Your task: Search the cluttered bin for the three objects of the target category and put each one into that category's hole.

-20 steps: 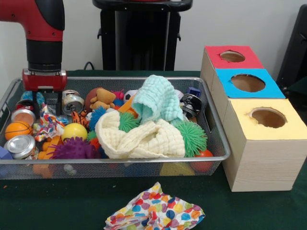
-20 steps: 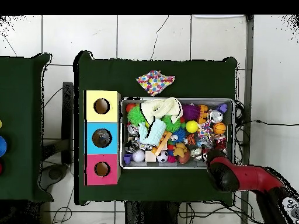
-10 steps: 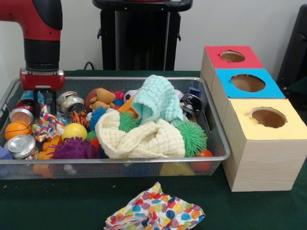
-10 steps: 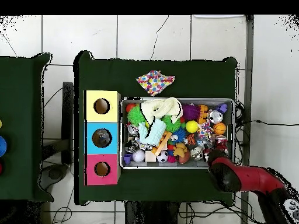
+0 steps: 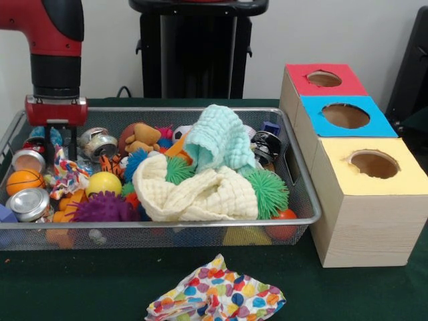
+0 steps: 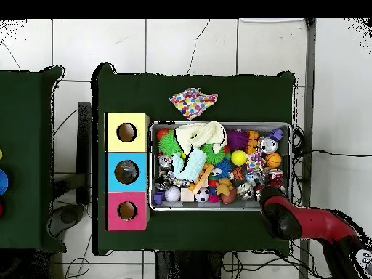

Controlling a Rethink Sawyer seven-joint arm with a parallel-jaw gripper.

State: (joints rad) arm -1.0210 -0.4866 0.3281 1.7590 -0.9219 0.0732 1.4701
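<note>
The wire bin (image 5: pixel 294 194) holds the search pile: balls, spiky toys, small cans such as the one lying on its side (image 5: pixel 101 143) with its long axis roughly across the bin and its end facing the front camera, and two cloths heaped in the middle. Which category is wanted cannot be told; the holes in the red (image 5: pixel 324 79) and yellow (image 5: pixel 374 164) boxes beside the bin show nothing inside, the blue box's hole shows something greyish, and one patterned cloth (image 5: pixel 215 294) lies on the table in front, so by my reading most sorting remains. The gripper (image 5: pixel 59 144) hangs at the bin's far left corner among the cans, partly open, and whether it is holding anything cannot be told.
</note>
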